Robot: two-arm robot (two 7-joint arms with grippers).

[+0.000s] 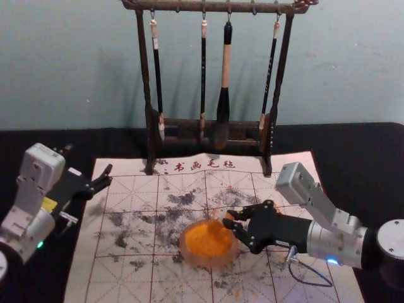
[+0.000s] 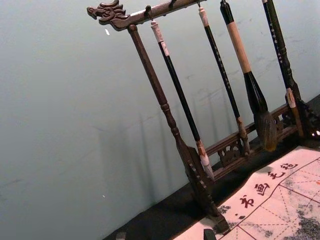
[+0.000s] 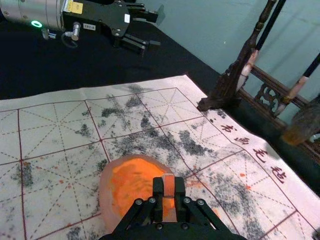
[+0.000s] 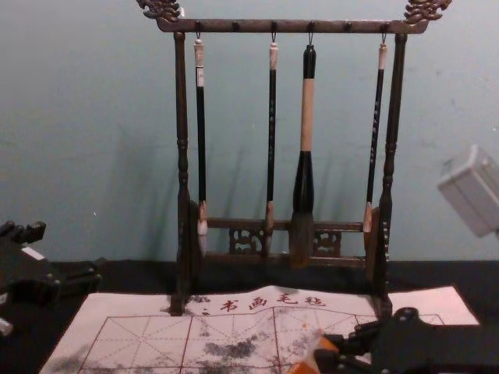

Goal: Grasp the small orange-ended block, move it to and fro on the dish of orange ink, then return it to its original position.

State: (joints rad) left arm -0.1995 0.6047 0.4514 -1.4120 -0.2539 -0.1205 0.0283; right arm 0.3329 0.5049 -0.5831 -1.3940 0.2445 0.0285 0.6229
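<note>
Your right claw (image 3: 169,188) is clamped on the small block (image 3: 168,183), one finger pressed to each side, reaching in from the right at the dish's far right side. The block sits between the fingertips, and in the chest view its long axis looks tilted, slanting down toward the left. You can't tell whether its lower end touches the ink or hangs just above it.

The relation that counts is this one — the middle of the dish (image 1: 208,244) lies to the left of the claw and a little nearer the robot's body, with the orange ink (image 1: 207,238) inside it. So your next move probably calls for a small shift left and toward you, then short strokes to and fro. Keep them shallow; the rim could catch the block or slide the dish on the printed sheet (image 1: 136,252).

The right arm is clearly the nearer one. Your left claw (image 3: 157,31) is parked off the sheet's left side, fingers apart — leave it there.
</note>
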